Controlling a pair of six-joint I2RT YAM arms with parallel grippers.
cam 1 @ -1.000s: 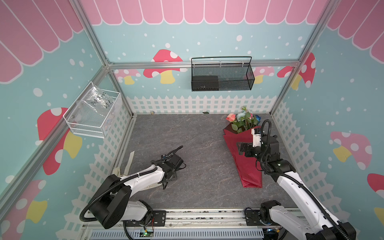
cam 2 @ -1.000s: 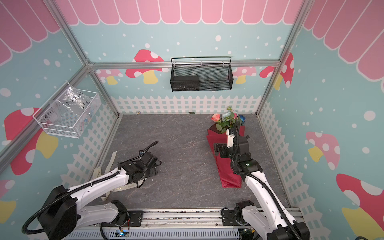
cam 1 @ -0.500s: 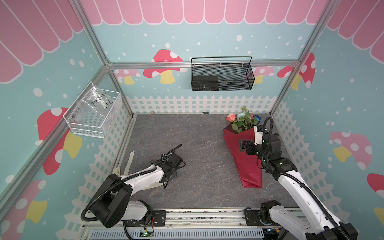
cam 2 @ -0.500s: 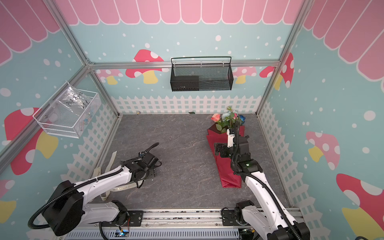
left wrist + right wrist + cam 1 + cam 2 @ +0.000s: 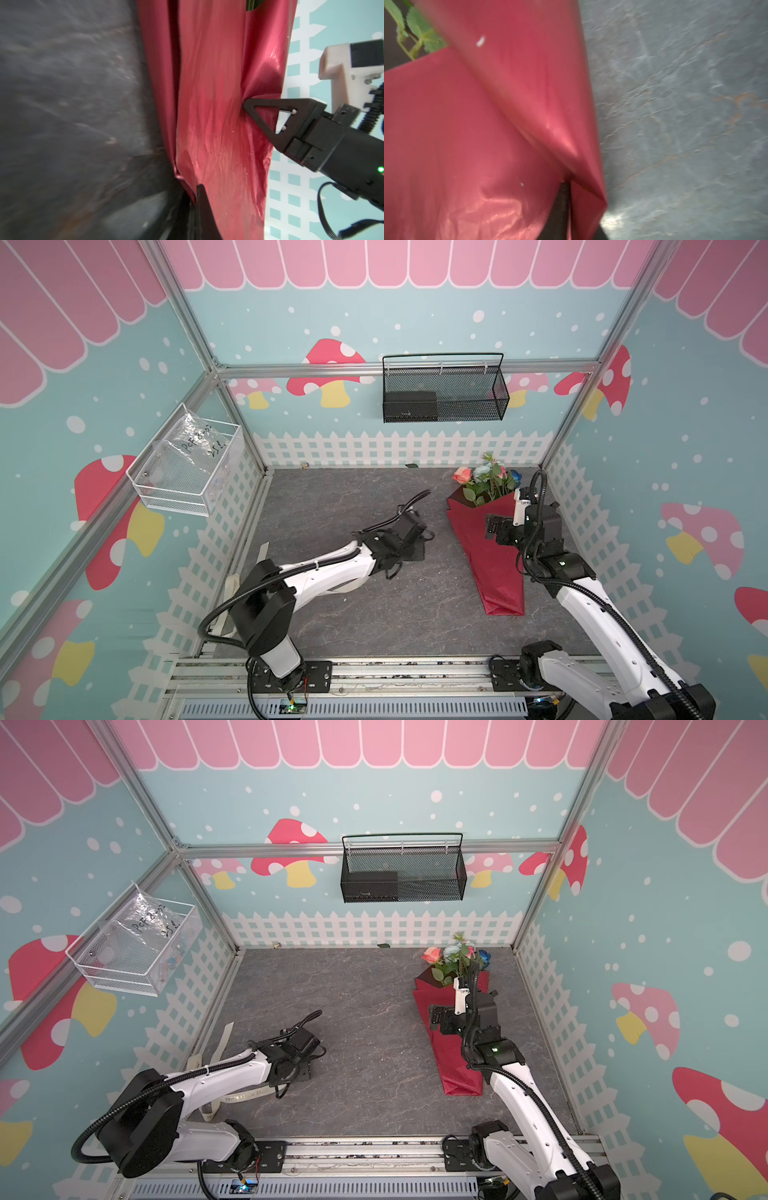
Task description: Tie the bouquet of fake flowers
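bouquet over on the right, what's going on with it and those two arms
The red-wrapped bouquet of fake flowers lies on the right of the table. The right arm's fingers press into its middle; whether they grip it is unclear. The left arm's fingers are shut, near the table's middle, apart from the bouquet. A cream ribbon lies under the left arm; none shows around the bouquet.

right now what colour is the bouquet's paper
Shiny red; the wrapping paper shows best in left wrist view.
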